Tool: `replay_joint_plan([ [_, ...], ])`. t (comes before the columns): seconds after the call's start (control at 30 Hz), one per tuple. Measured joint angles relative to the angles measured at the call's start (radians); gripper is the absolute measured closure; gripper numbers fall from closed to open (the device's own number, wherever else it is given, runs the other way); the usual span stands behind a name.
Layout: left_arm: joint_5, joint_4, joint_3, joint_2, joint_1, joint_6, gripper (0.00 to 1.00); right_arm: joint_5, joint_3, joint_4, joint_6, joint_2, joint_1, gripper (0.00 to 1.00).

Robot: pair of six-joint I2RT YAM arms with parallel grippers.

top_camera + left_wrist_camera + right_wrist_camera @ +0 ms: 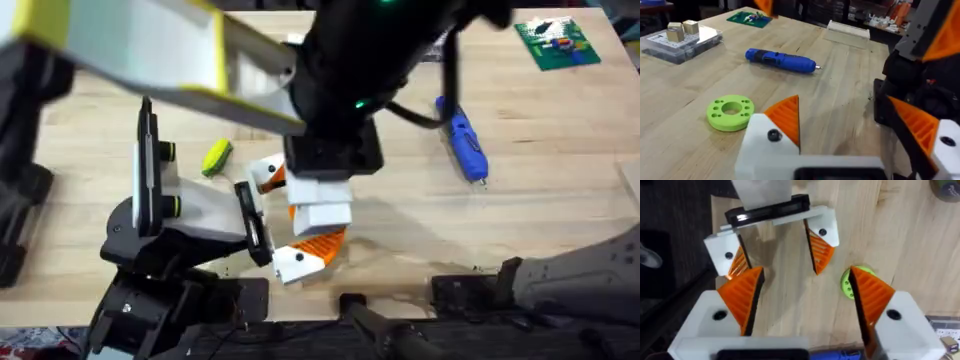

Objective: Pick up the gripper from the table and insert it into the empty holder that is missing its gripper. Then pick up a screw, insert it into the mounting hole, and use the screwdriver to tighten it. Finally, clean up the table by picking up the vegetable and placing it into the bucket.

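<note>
The holder [200, 205] is my left arm's wrist, ending in a black bracket [767, 211]. Two white finger pieces with orange ribbed tips [820, 240] [730, 255] sit on it, so my left gripper [284, 215] stands open. I cannot tell which piece is the task's gripper. My right gripper [807, 275] hovers just over those fingertips, open and holding nothing. The blue screwdriver [462, 140] lies on the table [400, 190] to the right. The yellow-green corn vegetable [216, 156] lies behind the holder. The bucket is only partly in view.
A bright green disc [730, 112] lies on the far side of the left fingers. A clear parts box [680, 37] and a green circuit board [557, 42] sit at the far right. My right arm rises large and dark under the overhead camera.
</note>
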Motion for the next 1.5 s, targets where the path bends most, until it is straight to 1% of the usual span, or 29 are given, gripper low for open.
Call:
replay_joint_plan([
  [0.13, 0.000, 0.000, 0.000, 0.000, 0.000, 0.000, 0.009, -0.060, 0.000, -0.034, -0.006, -0.030, -0.062, 0.006],
  [0.23, 0.000, 0.000, 0.000, 0.000, 0.000, 0.002, 0.009, -0.083, -0.005, -0.075, -0.021, -0.056, -0.106, 0.006],
  [0.33, 0.000, 0.000, 0.000, 0.000, 0.000, 0.002, 0.009, -0.103, -0.056, -0.055, -0.034, -0.099, -0.128, 0.008],
  [0.4, 0.000, 0.000, 0.000, 0.000, 0.000, 0.002, 0.009, -0.126, -0.124, 0.011, -0.039, -0.137, -0.139, 0.007],
  [0.53, 0.000, 0.000, 0.000, 0.000, 0.000, 0.002, 0.009, -0.179, -0.335, 0.182, -0.035, -0.234, -0.166, 0.006],
  [0.6, 0.000, 0.000, 0.000, 0.000, 0.000, 0.002, 0.009, -0.192, -0.429, 0.221, -0.023, -0.275, -0.180, 0.006],
  [0.63, 0.000, 0.000, 0.000, 0.000, 0.000, 0.002, 0.009, -0.230, -0.525, 0.230, -0.008, -0.322, -0.206, 0.006],
  [0.67, 0.000, 0.000, 0.000, 0.000, 0.000, 0.002, 0.009, -0.242, -0.538, 0.226, -0.005, -0.331, -0.214, 0.006],
  [0.87, 0.000, 0.000, 0.000, 0.000, 0.000, 0.002, 0.009, -0.285, -0.546, 0.226, 0.000, -0.350, -0.225, 0.006],
  [1.5, 0.000, 0.000, 0.000, 0.000, 0.000, 0.002, 0.009, -0.286, -0.547, 0.226, 0.000, -0.350, -0.225, 0.006],
])
